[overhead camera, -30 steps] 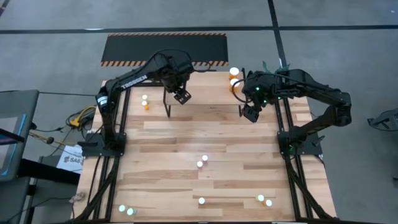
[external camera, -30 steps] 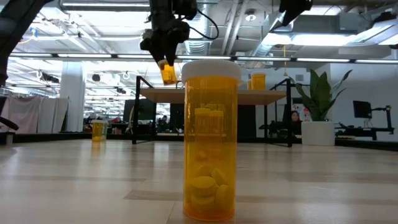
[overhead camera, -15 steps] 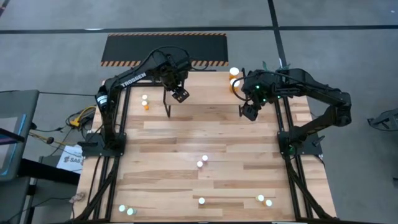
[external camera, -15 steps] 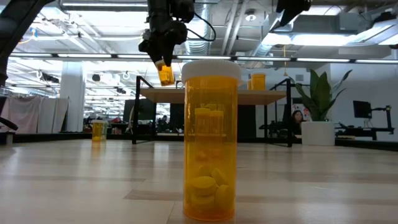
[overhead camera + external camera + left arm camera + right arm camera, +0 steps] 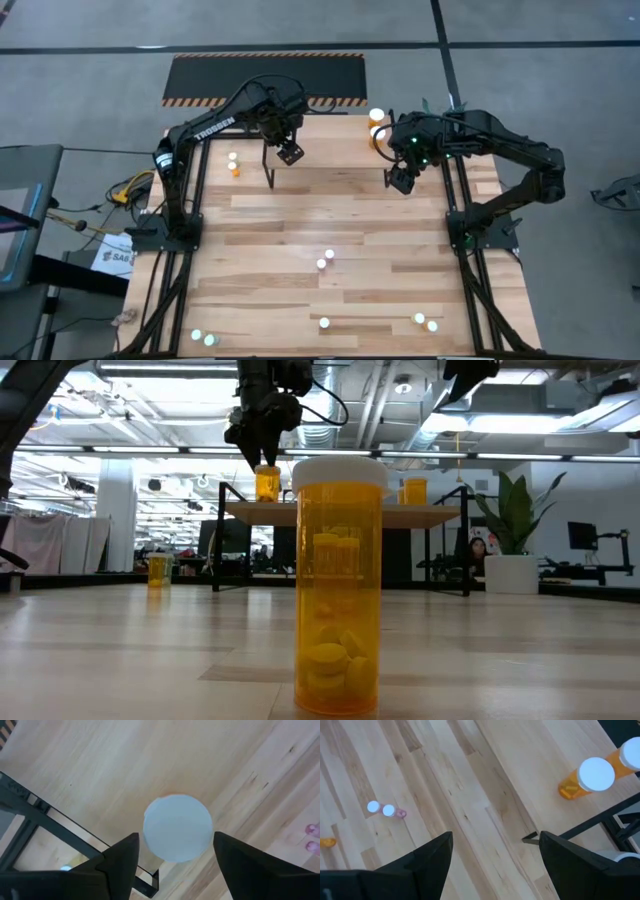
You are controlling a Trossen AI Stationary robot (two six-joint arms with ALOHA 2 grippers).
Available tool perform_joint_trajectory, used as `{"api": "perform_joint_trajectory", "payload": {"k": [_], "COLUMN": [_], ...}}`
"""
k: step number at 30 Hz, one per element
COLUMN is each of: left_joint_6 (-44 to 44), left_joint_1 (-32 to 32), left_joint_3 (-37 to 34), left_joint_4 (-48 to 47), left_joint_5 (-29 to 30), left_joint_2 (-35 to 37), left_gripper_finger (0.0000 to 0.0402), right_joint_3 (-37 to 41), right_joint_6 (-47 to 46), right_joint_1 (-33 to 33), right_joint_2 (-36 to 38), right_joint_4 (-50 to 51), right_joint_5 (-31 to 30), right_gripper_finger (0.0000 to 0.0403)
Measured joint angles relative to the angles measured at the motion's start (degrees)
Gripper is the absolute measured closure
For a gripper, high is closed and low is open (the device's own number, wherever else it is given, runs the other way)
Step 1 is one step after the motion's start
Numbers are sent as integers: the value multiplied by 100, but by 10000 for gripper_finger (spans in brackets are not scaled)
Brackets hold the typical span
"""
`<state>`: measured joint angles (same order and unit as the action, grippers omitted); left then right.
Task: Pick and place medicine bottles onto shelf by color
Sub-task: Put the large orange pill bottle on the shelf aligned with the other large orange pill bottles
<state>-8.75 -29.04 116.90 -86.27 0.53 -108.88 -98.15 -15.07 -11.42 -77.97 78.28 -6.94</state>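
Left hand (image 5: 262, 452) hangs over the left end of the shelf (image 5: 340, 515), at the far middle of the worktop (image 5: 330, 220). Low view: an orange bottle (image 5: 267, 482) stands on the shelf top directly under that hand, fingers on either side of its cap. Left wrist view adds what the low view cannot: the round white cap (image 5: 177, 827) seen from straight above, with a sliver of gap on each side between it and the two dark fingers (image 5: 117, 862). So fingers apart, straddling the bottle, not clamped on it.

Right hand (image 5: 400, 180) hovers off the right end of the shelf, fingers spread wide and holding nothing; right wrist view shows only bare planks between them.

Two more orange bottles (image 5: 585, 779) stand on the right end of the shelf. The low view shows just one of them (image 5: 414, 490), the other hidden or merged behind it.

High view alone gives the scatter on the worktop: a small pair (image 5: 233, 163) at far left, a pair (image 5: 325, 259) at centre, a single bottle (image 5: 324, 323) at near middle, two greenish ones (image 5: 202, 338) at the near-left edge, and two (image 5: 426, 321) at near right. Body colours of most too small to tell from above.

Low view is dominated by one large orange bottle (image 5: 338, 585) just before the camera, pills visible inside. A potted plant (image 5: 512, 540) stands behind the shelf's right end. A striped mat (image 5: 265, 78) lies on the floor beyond the worktop.
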Motion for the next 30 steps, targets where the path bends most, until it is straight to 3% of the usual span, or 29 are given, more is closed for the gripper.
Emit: {"api": "perform_joint_trajectory", "payload": {"k": [9, 17, 23, 30], "left_joint_6": [59, 142, 87, -172], "left_joint_1": [0, -11, -17, -17], "left_joint_3": [353, 920, 192, -1551], "left_joint_4": [70, -360, 30, 1014], "left_joint_5": [172, 855, 1120, 1043], "left_joint_2": [0, 495, 1792, 3524], "left_gripper_finger": [143, 142, 142, 142], "right_joint_3": [0, -4, -4, -77], "right_joint_6": [13, 307, 707, 826], "right_joint_1": [2, 50, 3, -209], "right_joint_2": [0, -203, -1024, -2168], "right_joint_4": [-338, -1654, -3068, -4419], "right_joint_5": [2, 4, 254, 278], "right_gripper_finger": [85, 85, 85, 85]}}
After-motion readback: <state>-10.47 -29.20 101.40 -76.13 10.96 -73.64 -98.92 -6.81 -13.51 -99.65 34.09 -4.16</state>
